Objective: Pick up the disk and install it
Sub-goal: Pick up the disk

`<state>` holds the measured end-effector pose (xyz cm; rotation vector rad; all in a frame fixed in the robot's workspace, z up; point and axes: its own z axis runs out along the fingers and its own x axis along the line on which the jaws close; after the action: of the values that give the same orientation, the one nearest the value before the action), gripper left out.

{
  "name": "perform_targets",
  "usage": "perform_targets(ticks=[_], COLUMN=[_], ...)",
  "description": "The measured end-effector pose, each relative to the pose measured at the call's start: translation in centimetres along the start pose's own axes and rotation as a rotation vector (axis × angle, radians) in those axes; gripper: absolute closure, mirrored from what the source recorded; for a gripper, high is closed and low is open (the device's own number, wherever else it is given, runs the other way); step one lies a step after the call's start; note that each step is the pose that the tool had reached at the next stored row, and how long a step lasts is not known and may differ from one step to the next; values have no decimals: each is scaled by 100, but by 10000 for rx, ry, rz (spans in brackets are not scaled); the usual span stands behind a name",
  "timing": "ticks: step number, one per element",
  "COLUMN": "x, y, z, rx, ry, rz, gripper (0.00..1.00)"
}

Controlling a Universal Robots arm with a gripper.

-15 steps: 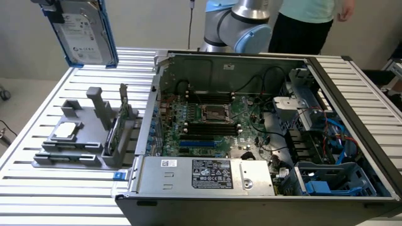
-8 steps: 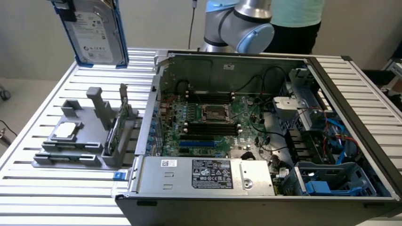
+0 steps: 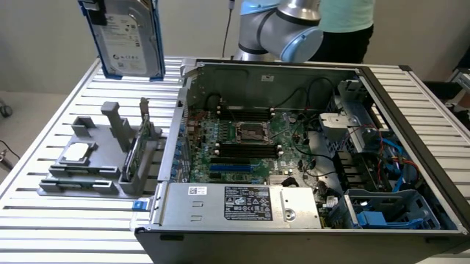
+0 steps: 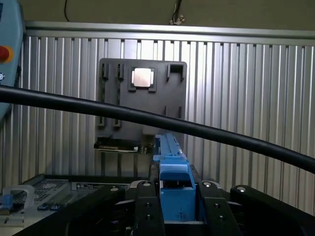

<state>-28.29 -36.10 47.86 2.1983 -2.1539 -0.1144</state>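
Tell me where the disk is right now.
The disk hangs upright at the exterior view's upper left, above the slatted table, beyond the grey parts holder, its blue carrier clamped in the pincer.

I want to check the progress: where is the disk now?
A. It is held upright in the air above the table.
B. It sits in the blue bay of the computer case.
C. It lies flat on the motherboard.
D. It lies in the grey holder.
A: the disk stands upright in the air, apart from the grey holder on the table, and the wrist view shows its blue carrier clamped in the gripper.
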Motion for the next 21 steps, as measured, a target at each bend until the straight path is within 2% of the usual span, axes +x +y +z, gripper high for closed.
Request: perform_targets(ticks=[8, 13, 17, 21], x=[87, 130, 152, 167], y=[-359, -584, -766, -943], z=[-51, -79, -101, -120], rx=[-216, -331, -368, -377], ry=[-3, -5, -6, -4], rz=[3, 2, -1, -19], gripper=[67, 67, 67, 67])
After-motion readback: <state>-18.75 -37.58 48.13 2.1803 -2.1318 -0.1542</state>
